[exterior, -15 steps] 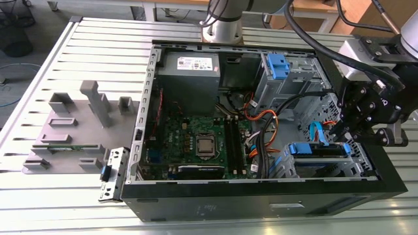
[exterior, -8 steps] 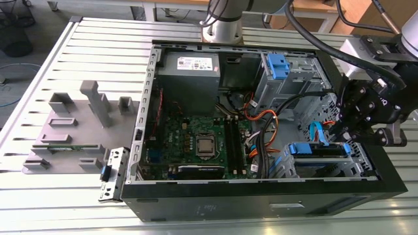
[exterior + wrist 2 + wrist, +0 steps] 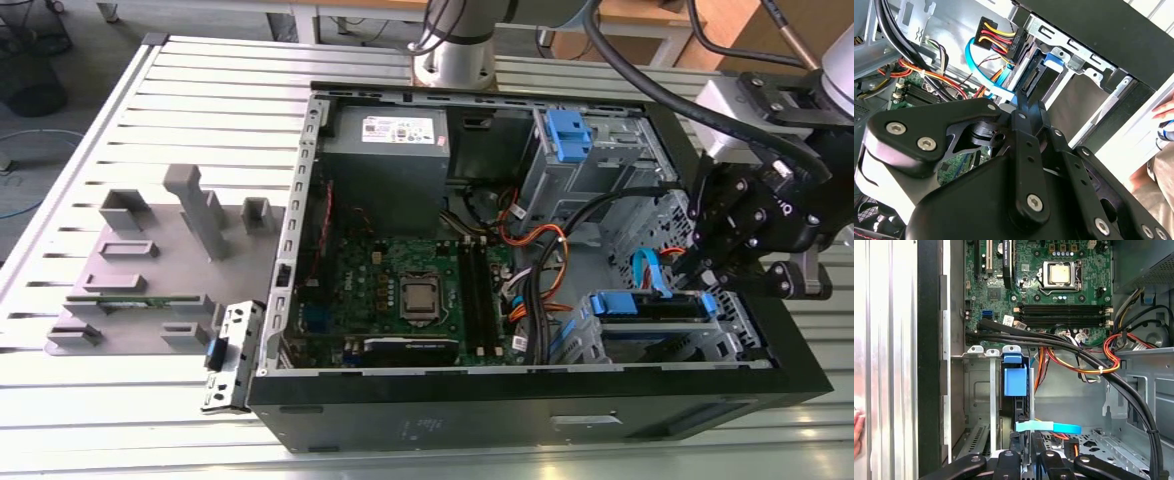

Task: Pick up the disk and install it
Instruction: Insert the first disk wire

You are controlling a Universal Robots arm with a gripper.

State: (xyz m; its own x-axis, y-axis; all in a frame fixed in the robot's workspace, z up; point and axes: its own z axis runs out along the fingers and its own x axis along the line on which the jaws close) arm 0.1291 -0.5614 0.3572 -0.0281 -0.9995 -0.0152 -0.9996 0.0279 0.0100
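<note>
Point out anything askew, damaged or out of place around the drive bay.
Nothing looks damaged. The disk sits in the drive cage at the case's corner, its blue rails in line with the cage slots. The gripper is at the disk's edge. Loose blue and orange cables lie across the bay beside it.

Bench (image 3: 200,80): slatted aluminium top, ribs running along its length, pale and brightly lit. Floor (image 3: 54,140): grey, at the exterior view's left, with a black wire-mesh bin (image 3: 34,85) and a blue cable (image 3: 20,135) lying on it. Furniture: a light wooden table (image 3: 360,8) behind the bench; wood-coloured panel (image 3: 727,25) toward the exterior view's right.
</note>
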